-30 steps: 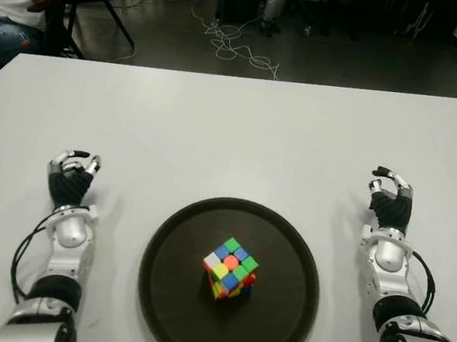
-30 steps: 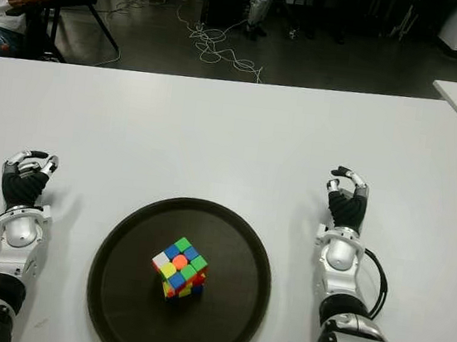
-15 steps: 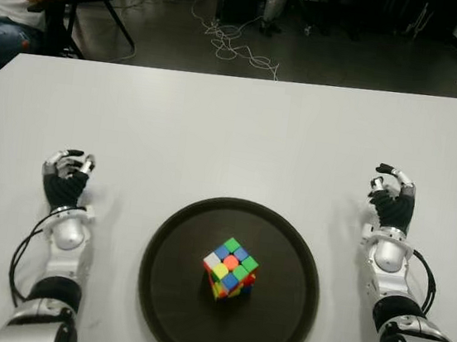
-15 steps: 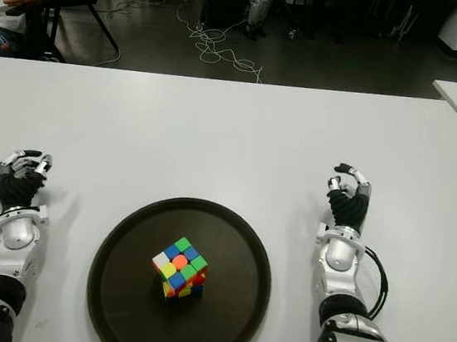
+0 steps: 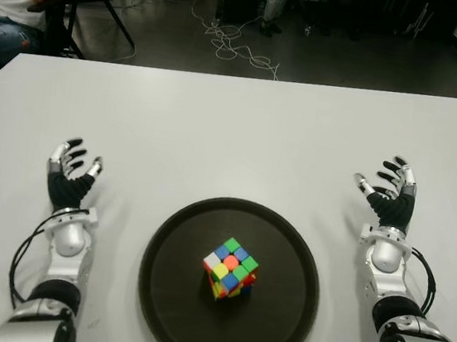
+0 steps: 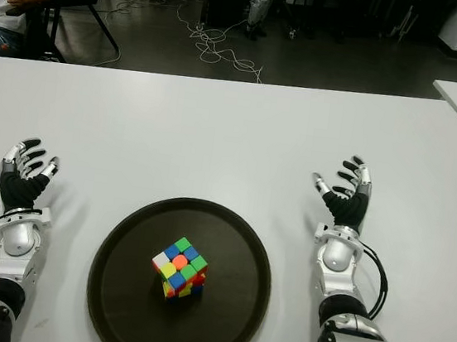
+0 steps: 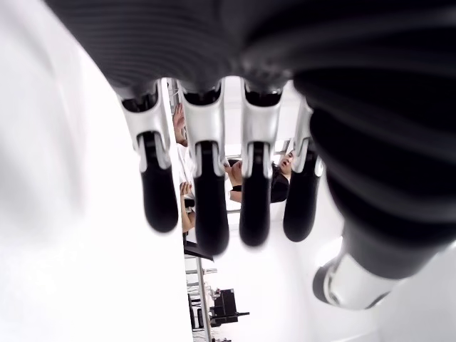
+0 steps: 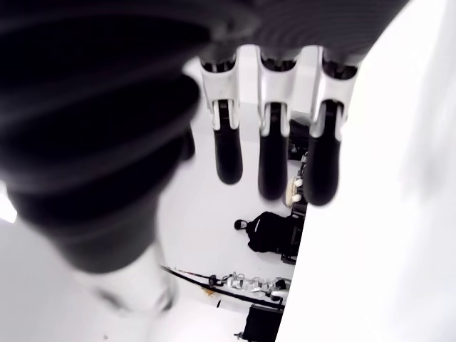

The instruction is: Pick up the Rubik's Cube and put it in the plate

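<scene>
The Rubik's Cube (image 5: pixel 231 269) is sat near the middle of the dark round plate (image 5: pixel 171 297) on the white worktop (image 5: pixel 242 131). Left hand (image 5: pixel 69 176) is seen left of the plate, fingers spread, nothing held. Right hand (image 5: pixel 388 199) is seen on the plate's right, likewise splayed and empty.
</scene>
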Robot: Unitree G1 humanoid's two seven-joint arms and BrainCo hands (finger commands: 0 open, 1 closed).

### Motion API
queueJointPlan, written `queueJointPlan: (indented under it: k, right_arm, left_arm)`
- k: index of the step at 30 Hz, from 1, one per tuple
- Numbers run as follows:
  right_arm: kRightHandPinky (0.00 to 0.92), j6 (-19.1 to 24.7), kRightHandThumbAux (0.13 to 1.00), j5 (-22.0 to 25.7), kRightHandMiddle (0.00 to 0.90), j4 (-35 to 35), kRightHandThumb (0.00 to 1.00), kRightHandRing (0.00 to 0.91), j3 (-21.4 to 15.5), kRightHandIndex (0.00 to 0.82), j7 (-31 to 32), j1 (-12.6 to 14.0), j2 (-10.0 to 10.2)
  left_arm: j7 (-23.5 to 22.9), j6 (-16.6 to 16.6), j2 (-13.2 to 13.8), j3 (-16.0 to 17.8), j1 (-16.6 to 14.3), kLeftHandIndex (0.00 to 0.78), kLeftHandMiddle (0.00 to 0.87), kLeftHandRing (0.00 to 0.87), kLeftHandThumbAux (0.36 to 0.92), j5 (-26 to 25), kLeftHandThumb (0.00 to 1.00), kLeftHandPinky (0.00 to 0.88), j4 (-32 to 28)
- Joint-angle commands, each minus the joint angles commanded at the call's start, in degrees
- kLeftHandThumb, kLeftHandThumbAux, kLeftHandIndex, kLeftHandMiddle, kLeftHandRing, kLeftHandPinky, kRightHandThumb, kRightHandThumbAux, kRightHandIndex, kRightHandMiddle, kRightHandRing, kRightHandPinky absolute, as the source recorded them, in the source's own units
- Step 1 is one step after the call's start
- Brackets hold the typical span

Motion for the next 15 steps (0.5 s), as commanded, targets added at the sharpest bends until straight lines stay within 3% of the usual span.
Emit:
queueJointPlan:
  k: [10,15]
  right_arm:
    - [0.014,-1.26,0.782,-3.95,0.047,0.39,0.0,0.034,2.94,0.056,-2.01,0.34,-1.59]
    - [0.003,-2.21,0.765,-5.05,0.044,1.0,0.0,0.023,3.89,0.057,-2.41,0.38,-2.2]
  left_arm:
    - [1.61,-1.3,0.72,-1.08,-0.51,0.049,0.032,0.026,0.892,1.48,0.0,0.036,1.71]
    - [2.13,-1.46,0.92,-1.44,-0.72,0.055,0.038,0.026,0.849,1.76,0.0,0.032,2.2]
